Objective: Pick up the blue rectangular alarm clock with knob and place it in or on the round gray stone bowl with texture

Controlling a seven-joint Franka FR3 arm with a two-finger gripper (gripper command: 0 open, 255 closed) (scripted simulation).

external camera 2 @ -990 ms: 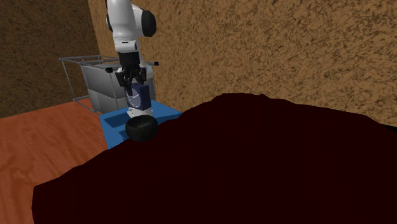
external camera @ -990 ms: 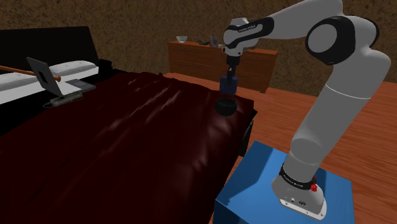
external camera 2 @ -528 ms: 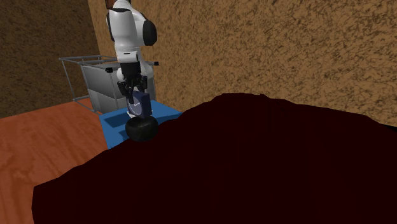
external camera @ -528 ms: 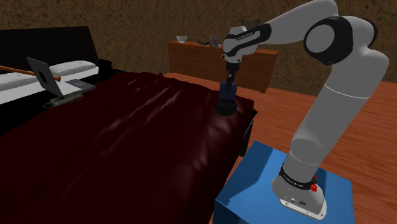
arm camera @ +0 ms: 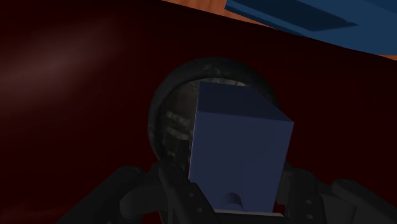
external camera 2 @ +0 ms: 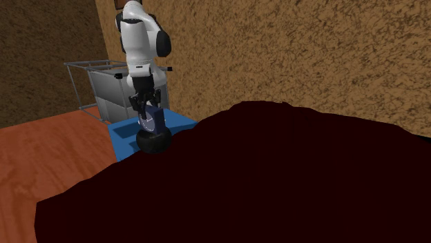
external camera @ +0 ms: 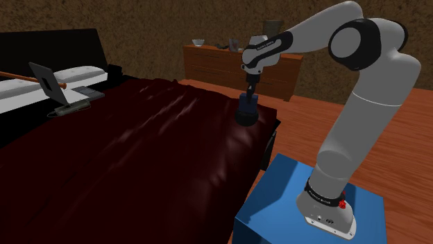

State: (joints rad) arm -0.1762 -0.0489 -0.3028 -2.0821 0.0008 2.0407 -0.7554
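Note:
A blue box-shaped alarm clock (external camera: 248, 103) hangs upright in my gripper (external camera: 249, 95), its lower end down at the mouth of the dark round bowl (external camera: 245, 118). The bowl sits on the dark red bedcover near the bed's edge. In the second exterior view the clock (external camera 2: 152, 121) shows its round face just above the bowl (external camera 2: 153, 143), with the gripper (external camera 2: 146, 105) over it. The wrist view has the clock (arm camera: 238, 149) clasped between both black fingers (arm camera: 137, 191), and the bowl's mottled rim (arm camera: 164, 111) rings it from behind.
The dark red bedcover (external camera: 139, 159) spreads across the shoulder view's left. An open laptop (external camera: 43, 82) lies at the far side. A wooden dresser (external camera: 215, 66) stands behind the arm. The blue stand (external camera: 298, 201) is at lower right, and a metal-framed cart (external camera 2: 103, 86) is behind it.
The arm has come straight down, bringing the held clock from well above the bowl to the bowl's mouth. The bowl has stayed put.

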